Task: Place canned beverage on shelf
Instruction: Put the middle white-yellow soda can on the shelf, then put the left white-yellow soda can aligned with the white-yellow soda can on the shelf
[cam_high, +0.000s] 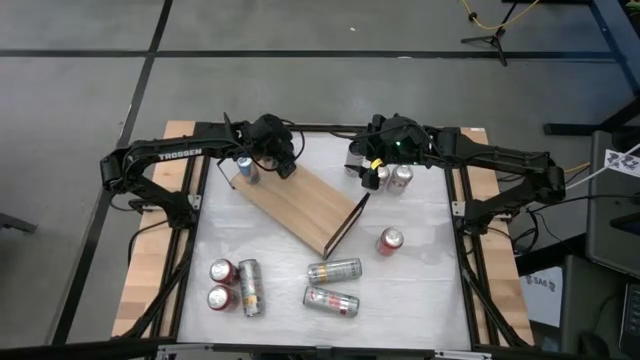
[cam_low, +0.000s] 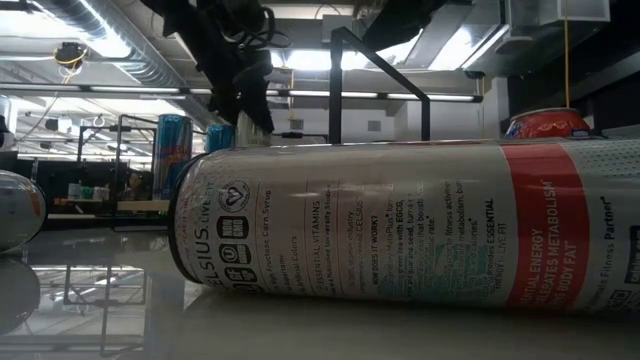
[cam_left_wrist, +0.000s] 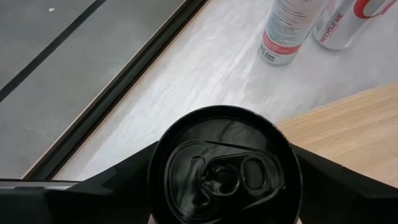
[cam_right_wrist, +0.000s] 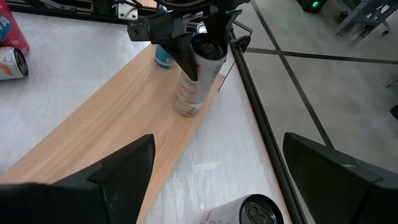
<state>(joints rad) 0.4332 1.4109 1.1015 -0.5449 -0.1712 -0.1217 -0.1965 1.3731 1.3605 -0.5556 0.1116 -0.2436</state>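
- Nearest the table's front edge, two silver cans (cam_high: 335, 270) lie on their sides, and to their left two red cans (cam_high: 222, 270) stand beside another lying can (cam_high: 250, 287), all off the shelf (stock waiting its turn, I judge).
- A lone red can (cam_high: 390, 240) stands just past the shelf's black end frame, also on the table.
- The shelf (cam_high: 300, 205) sits slantwise mid-table; most of its wooden board is bare.
- At the board's far left end a slim can (cam_left_wrist: 224, 165) stands upright, close to the edge, probably to leave room for the cans to follow.
- The left gripper (cam_high: 268, 150) reaches over it from above, one finger against each side just under the rim; this top-down hold keeps the can vertical as it meets the wood.
- A blue can (cam_right_wrist: 163, 57) stands just beside it; whether on the board or behind it, I cannot tell.
- Farthest right, the right gripper (cam_high: 378, 160) hovers with fingers spread wide and nothing between them, by three upright cans (cam_high: 401, 177) on the table.
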